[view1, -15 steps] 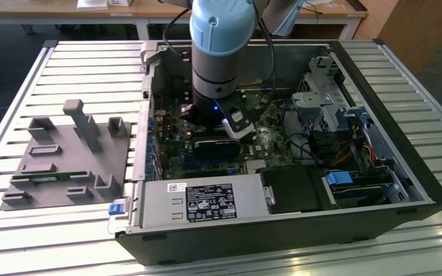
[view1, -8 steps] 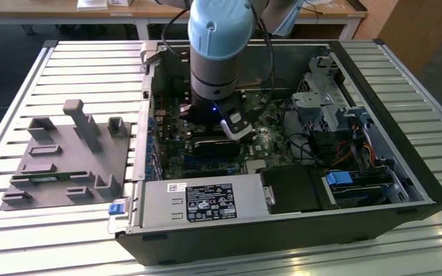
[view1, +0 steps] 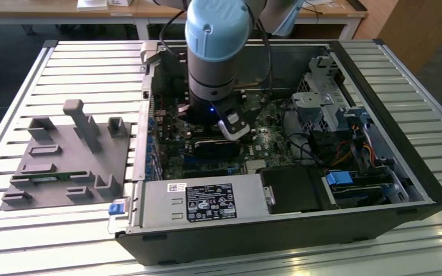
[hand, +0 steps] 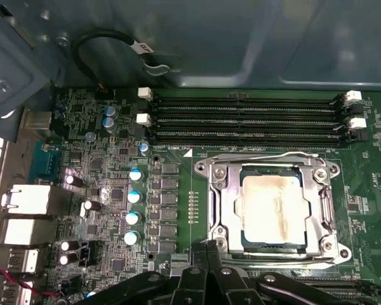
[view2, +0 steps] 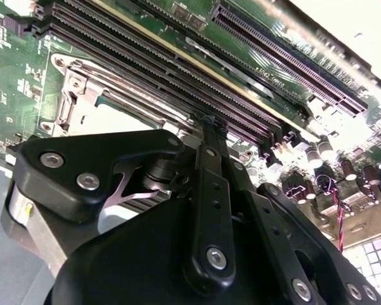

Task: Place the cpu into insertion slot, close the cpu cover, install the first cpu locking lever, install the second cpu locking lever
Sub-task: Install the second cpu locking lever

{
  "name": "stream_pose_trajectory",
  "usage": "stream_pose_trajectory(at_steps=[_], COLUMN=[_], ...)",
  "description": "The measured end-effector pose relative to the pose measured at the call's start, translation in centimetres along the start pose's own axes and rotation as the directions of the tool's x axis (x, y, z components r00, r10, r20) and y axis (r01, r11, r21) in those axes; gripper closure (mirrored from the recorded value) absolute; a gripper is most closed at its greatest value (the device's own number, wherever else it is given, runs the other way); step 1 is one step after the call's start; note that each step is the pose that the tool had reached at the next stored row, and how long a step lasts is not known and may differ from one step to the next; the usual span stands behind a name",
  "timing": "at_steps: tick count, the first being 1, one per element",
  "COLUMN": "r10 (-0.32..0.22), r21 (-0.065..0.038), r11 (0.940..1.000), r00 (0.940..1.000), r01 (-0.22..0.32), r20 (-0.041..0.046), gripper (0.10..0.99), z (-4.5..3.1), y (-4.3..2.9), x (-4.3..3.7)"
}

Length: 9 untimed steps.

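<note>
The cpu (hand: 272, 208), a square chip with a dull silver top, lies in the socket on the green board. The cpu cover (hand: 220, 190), a silver frame with a square cut-out, lies flat around it and hides the insertion slot. Thin metal levers (hand: 260, 156) run along the frame's edges. My gripper (hand: 206, 249) hangs just off one side of the socket, its two black fingers pressed together with nothing seen between them. In the second wrist view the gripper's tip (view2: 211, 124) sits beside the cover (view2: 82, 82), close to the board. In the exterior view the gripper (view1: 232, 129) is down inside the open case.
Long black memory slots (hand: 247, 117) run along one side of the socket, and capacitors (hand: 134, 197) stand on another. The case holds a power supply (view1: 205, 201), a drive cage (view1: 344, 132) and loose cables. A grey fixture (view1: 67, 155) sits on the slatted table at the exterior view's left.
</note>
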<state>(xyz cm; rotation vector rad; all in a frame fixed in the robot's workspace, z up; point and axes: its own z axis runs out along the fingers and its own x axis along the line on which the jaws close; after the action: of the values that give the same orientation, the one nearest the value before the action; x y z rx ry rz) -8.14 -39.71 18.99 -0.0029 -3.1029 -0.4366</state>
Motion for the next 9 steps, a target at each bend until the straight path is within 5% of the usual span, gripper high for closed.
stream_pose_trajectory(at_steps=[9], r10=[0.0], r21=[-0.004], r11=[1.0], r00=[1.0], r01=[0.0], r20=[-0.0001], gripper=[0.98], z=[0.18], y=[0.05], x=[0.22])
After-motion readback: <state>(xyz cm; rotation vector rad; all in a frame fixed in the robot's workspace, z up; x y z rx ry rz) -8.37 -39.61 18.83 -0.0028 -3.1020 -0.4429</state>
